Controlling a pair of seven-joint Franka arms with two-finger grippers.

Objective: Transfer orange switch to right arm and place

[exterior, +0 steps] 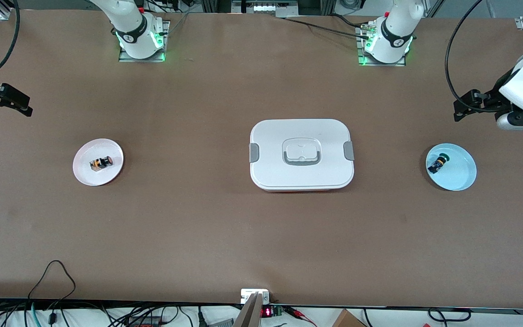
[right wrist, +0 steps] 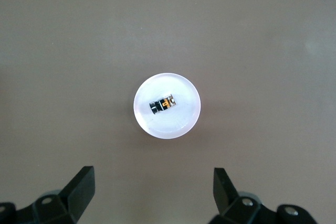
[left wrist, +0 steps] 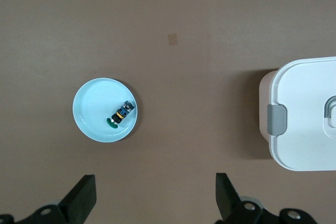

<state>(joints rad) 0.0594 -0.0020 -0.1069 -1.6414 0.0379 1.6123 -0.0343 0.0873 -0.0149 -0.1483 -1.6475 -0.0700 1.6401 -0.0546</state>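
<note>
The orange switch [exterior: 101, 162] [right wrist: 164, 105] lies on its side on a pale pink plate [exterior: 84, 175] [right wrist: 157, 127] toward the right arm's end of the table. My right gripper [exterior: 25, 108] [right wrist: 152, 174] hangs open and empty over bare table at that end, apart from the plate. My left gripper [exterior: 460, 111] [left wrist: 156, 182] hangs open and empty over bare table at the left arm's end, near a light blue plate [exterior: 459, 177] [left wrist: 92, 114].
On the blue plate lies a black-and-blue switch with a green cap [exterior: 437, 163] [left wrist: 121, 115]. A white lidded box with grey clips [exterior: 270, 136] [left wrist: 304, 108] stands mid-table between the plates. Cables and electronics line the table edge nearest the front camera.
</note>
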